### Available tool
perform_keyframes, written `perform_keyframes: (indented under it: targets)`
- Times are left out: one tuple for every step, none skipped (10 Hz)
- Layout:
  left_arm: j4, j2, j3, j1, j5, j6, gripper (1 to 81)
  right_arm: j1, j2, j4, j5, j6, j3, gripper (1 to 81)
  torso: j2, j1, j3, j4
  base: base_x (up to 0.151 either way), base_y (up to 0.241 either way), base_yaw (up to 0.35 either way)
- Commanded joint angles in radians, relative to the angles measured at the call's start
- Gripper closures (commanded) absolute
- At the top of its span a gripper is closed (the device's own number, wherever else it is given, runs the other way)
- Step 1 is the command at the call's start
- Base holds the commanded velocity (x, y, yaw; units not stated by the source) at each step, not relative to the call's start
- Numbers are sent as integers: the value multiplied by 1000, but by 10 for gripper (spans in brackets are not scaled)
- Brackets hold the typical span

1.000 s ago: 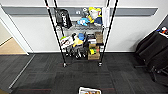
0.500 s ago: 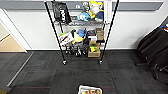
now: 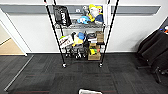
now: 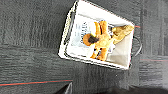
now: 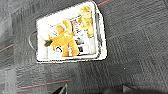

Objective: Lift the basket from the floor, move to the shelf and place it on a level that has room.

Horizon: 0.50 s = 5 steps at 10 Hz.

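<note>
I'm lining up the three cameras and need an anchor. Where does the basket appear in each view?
Head view: the basket is a pale sliver at the bottom edge, in front of the shelf.
Left wrist view: basket, centre, seen from above on the floor.
Right wrist view: basket, centre-left.
Shared landmark: the orange plush toy inside it.

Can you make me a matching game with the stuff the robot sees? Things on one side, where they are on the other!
Things:
1. orange plush toy
2. basket
3. black bag
4. cardboard box

Places:
A. high on the shelf's left side
B. on the dark carpet floor
C. inside the basket
D. low on the shelf, right side

Pairs: 1-C, 2-B, 3-A, 4-D
</note>
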<state>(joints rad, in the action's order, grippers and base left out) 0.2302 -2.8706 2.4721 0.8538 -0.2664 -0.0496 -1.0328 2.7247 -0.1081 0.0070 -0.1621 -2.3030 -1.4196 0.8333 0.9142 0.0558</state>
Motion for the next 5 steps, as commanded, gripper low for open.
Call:
perform_keyframes:
  targets:
    - [38, -20, -2, -109, -62, 2, 10, 81, -30, -19, -50, -4, 11, 10, -95, 61, 40, 0, 0, 0, 0]
    - [47, -17, -2, -117, -62, 2, 10, 85, -40, -27, -50, -4, 13, 10, -130, 84, 93, 0, 0, 0, 0]
    - [49, -10, -2, -120, -62, 2, 10, 90, -53, -30, -50, -4, 21, 10, -152, 96, 98, 0, 0, 0, 0]
    - [49, -6, -2, -127, -62, 2, 10, 101, -61, -35, -50, -4, 22, 10, -177, 112, 115, 0, 0, 0, 0]
    - [49, -3, -2, -135, -63, 2, 10, 113, -67, -36, -50, -4, 22, 10, -206, 130, 143, 0, 0, 0, 0]
